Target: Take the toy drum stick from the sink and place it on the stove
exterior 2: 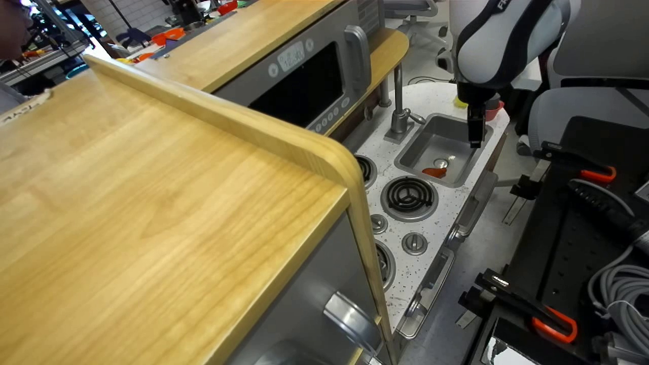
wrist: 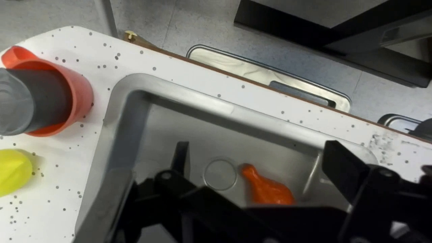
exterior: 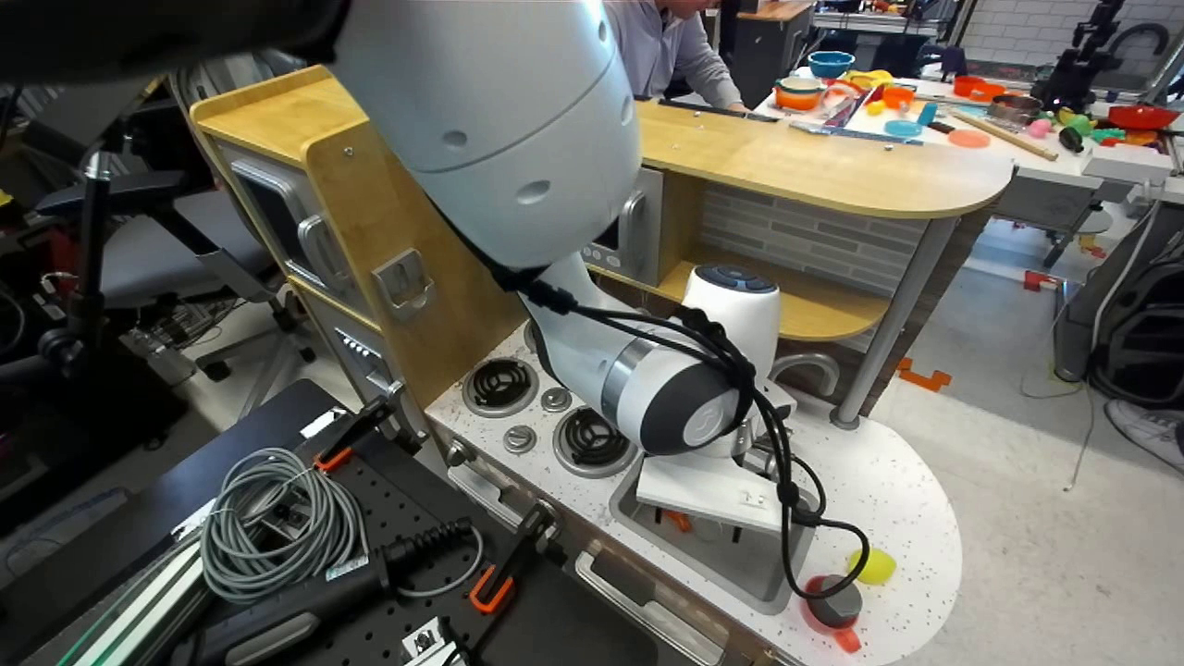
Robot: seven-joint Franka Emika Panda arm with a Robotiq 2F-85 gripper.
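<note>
- A toy kitchen counter [exterior: 893, 495] stands in a cluttered workroom, in an exterior view. The gripper [exterior: 697, 524] is over the sink [exterior: 721, 562], an orange toy drumstick [exterior: 680, 521] showing beneath it; a stove burner [exterior: 595, 442] is just beside the sink.
- In an exterior view, the fingertips [exterior 2: 475, 139] hang higher than the toy drumstick, which lies on the sink floor beside the drain [exterior 2: 440, 163], at the stove burner's end.
- In the wrist view, the fingers [wrist: 341, 163] stand wide apart, holding nothing. The toy drumstick lies between them, lower in view, thin end toward the drain, long axis slanting down to the right. Closing across it likely calls for rotating the gripper.
</note>
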